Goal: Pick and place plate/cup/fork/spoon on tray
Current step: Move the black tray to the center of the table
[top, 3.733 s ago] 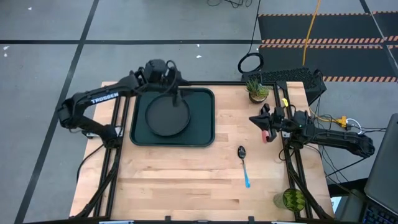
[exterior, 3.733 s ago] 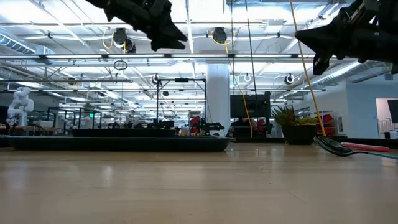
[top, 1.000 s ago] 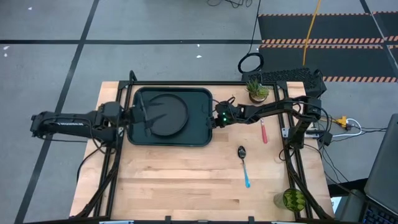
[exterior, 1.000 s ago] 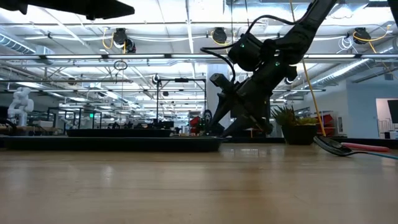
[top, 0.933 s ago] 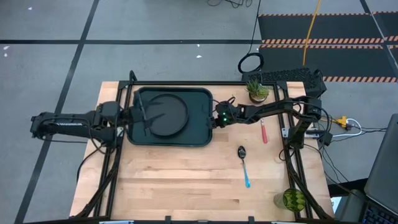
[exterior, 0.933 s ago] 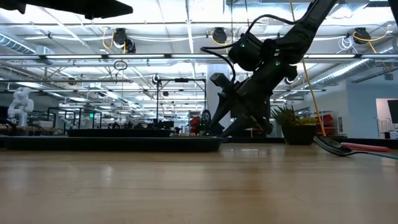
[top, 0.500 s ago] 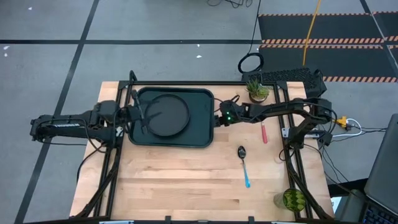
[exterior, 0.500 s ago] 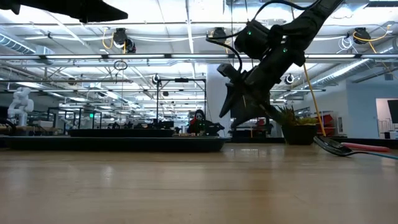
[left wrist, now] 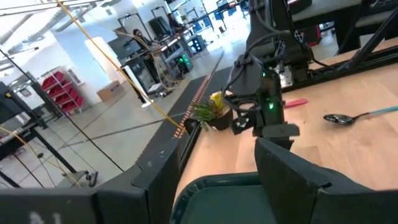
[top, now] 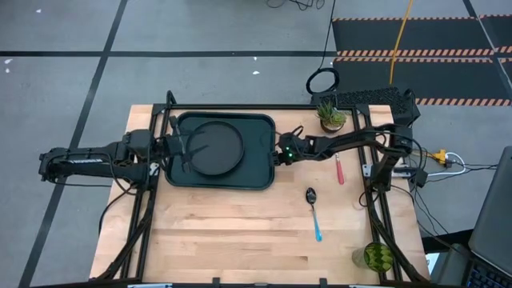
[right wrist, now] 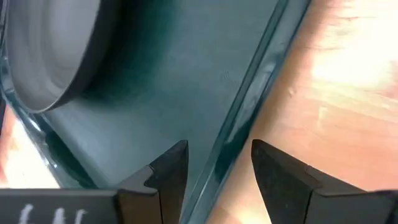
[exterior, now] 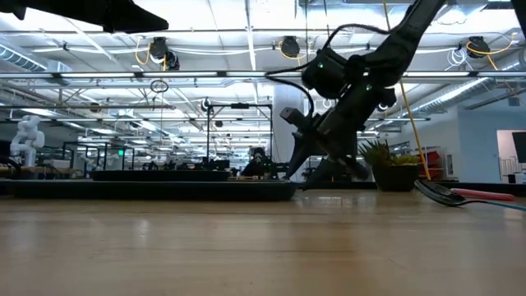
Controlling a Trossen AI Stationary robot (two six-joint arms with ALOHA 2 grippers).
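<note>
With the right gripper (right wrist: 214,165) jaws open astride the tray (top: 264,172) lip and the left gripper (top: 178,149) open too, a clumsy pinch could shove the tray and slide the plate (top: 214,148).

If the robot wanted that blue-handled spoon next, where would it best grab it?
Probably mid-handle, from straight above. The spoon lies flat on the table, apart from the fork, and its slim blue handle suits a two-finger pinch better than the rounded bowl. The right gripper is closer.
</note>
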